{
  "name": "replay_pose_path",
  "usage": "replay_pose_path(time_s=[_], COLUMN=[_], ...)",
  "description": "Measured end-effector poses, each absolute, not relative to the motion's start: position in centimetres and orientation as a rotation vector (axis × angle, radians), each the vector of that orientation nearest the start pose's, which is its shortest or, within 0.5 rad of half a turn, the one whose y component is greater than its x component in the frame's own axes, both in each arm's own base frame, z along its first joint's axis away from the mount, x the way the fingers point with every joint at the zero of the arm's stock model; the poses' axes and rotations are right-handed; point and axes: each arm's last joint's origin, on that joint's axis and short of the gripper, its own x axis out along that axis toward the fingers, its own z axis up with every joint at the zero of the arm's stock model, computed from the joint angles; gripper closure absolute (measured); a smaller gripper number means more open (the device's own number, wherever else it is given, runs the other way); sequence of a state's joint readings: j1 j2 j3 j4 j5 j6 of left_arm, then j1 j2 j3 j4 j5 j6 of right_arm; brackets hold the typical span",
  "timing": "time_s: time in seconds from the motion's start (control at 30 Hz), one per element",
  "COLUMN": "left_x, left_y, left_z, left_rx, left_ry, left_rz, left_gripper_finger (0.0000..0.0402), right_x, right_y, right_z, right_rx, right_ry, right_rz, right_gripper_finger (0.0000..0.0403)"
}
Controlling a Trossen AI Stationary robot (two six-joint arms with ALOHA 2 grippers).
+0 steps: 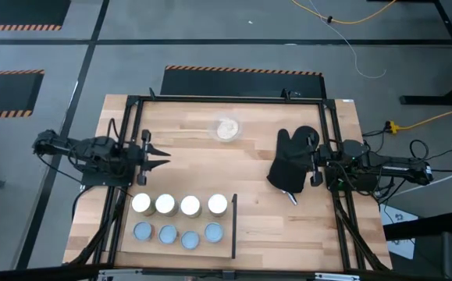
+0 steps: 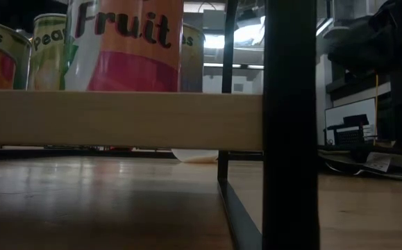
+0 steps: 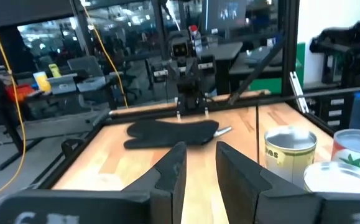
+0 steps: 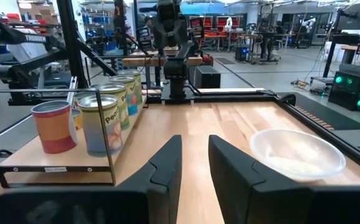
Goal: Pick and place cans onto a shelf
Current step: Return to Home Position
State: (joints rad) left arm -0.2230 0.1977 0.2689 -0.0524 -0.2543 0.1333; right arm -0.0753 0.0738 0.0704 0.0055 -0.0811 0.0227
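High view: eight cans (image 1: 190, 206) stand in two rows of four on the shelf (image 2: 117, 119), at the left corner of the table (image 1: 288, 226) nearest the low camera.
Left gripper (image 3: 198, 149) and right gripper (image 4: 194, 142) are both spread and empty, at opposite table edges. Risk: the right one is over the oven mitt (image 1: 290, 164), so a low swing could snag and drag it.
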Motion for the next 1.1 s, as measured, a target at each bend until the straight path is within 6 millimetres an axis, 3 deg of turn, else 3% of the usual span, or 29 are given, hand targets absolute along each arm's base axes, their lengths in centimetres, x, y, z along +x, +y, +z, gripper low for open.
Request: replay_pose_path(time_s=[0.27, 0.73, 1.1], left_x=[8.1, 9.5, 9.6], left_y=[-1.1, -1.3, -1.3], left_z=[21.6, 17.2, 17.1], left_rx=[0.11, 0.095, 0.169], left_ry=[-0.093, -0.063, -0.047], left_rz=[0.038, 0.074, 0.07], left_gripper_finger=[0.0321, 0.0321, 0.0321], right_x=[9.8, 9.8, 9.8], right_y=[-0.5, -0.5, -0.5], right_z=[18.2, 18.1, 18.1], right_rx=[0.022, 0.023, 0.023], right_ry=[0.0, 0.009, 0.009], right_rz=[0.005, 0.004, 0.004], right_gripper_finger=[0.0319, 0.0319, 0.0319])
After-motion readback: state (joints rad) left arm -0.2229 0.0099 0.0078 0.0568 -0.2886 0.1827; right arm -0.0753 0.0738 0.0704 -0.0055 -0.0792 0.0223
